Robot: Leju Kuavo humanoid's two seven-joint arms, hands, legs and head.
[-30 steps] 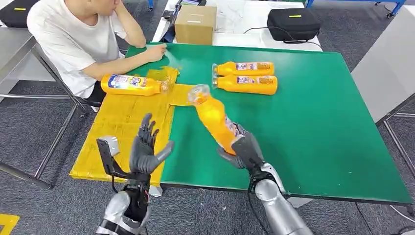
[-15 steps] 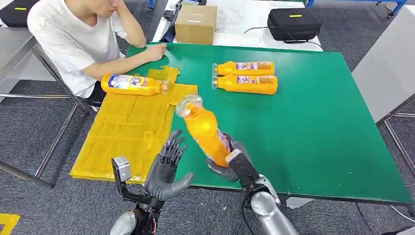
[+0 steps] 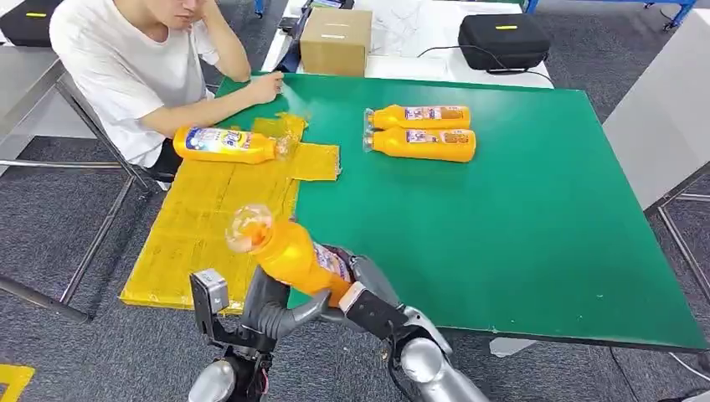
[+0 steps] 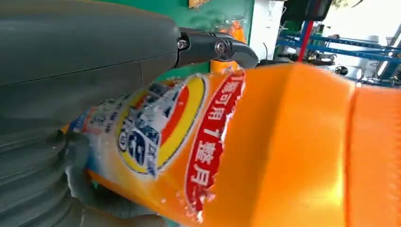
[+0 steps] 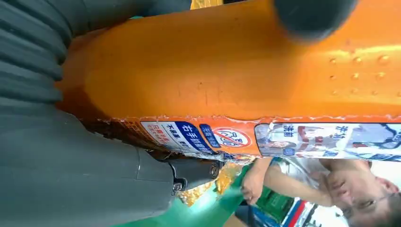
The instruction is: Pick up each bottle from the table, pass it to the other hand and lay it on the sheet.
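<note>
I see an orange bottle point(image 3: 295, 255) with a clear cap and a blue, white, yellow and red label, held between my dark grey left hand point(image 3: 270, 311) and dark grey right hand point(image 3: 367, 295). Beyond the hands, the table point(image 3: 536, 218) is flat green; the sheet point(image 3: 209, 226) ahead of my left hand is yellow with faint lines. Three more orange bottles lie farther out: one on the sheet point(image 3: 224, 144) with a white-blue label, a pair on the green point(image 3: 421, 131) with pale labels. The person point(image 3: 142, 67) wears white. Brown cardboard box point(image 3: 335, 40), black case point(image 3: 502, 38) with a yellow mark.
</note>
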